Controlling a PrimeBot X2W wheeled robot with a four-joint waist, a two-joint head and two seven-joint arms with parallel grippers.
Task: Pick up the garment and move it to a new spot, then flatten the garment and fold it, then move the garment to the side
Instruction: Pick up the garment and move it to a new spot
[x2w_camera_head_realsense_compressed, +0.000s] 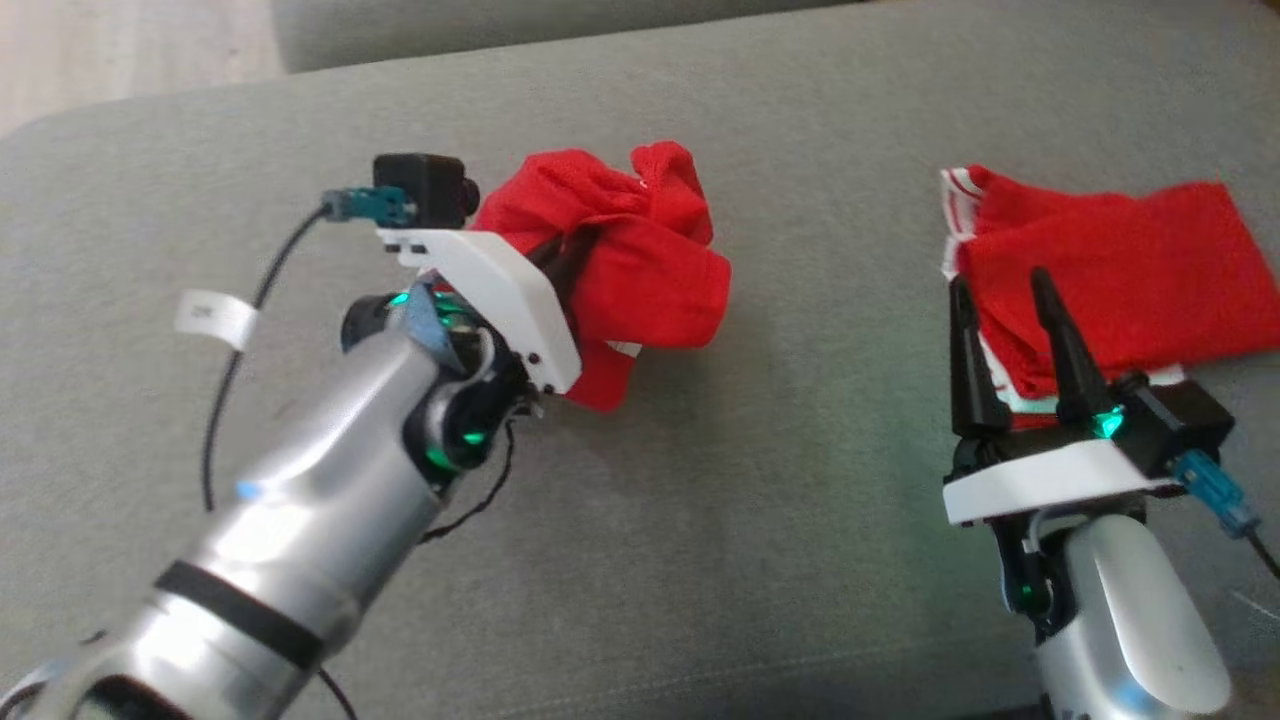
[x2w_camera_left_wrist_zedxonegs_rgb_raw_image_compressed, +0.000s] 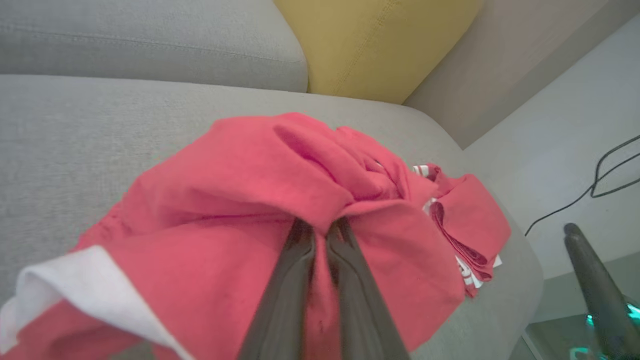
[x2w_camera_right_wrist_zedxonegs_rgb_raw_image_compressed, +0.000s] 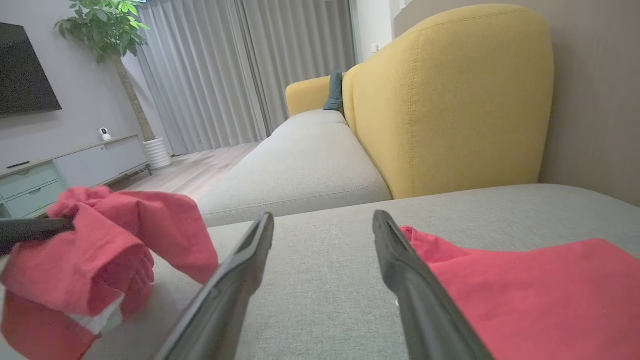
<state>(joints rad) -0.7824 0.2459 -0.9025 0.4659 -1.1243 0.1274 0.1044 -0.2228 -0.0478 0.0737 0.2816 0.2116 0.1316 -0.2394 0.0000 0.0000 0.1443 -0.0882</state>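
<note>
Overhead, the left gripper (x2w_camera_head_realsense_compressed: 568, 262) is clamped on the bunched red garment (x2w_camera_head_realsense_compressed: 640, 250). The right gripper (x2w_camera_head_realsense_compressed: 1000, 283) holds nothing, its 2 fingers (x2w_camera_head_realsense_compressed: 1065, 350) spread wide, tips over a folded red cloth (x2w_camera_head_realsense_compressed: 1120, 270). Left wrist: fingers nearly meet, fabric draped around them. Right wrist: the garment hangs left of the spread fingers.

Bare cushion (x2w_camera_head_realsense_compressed: 800, 470) mid-sofa, bunched garment (x2w_camera_head_realsense_compressed: 640, 260) left, folded pile (x2w_camera_head_realsense_compressed: 1130, 270) right (both red)
</note>
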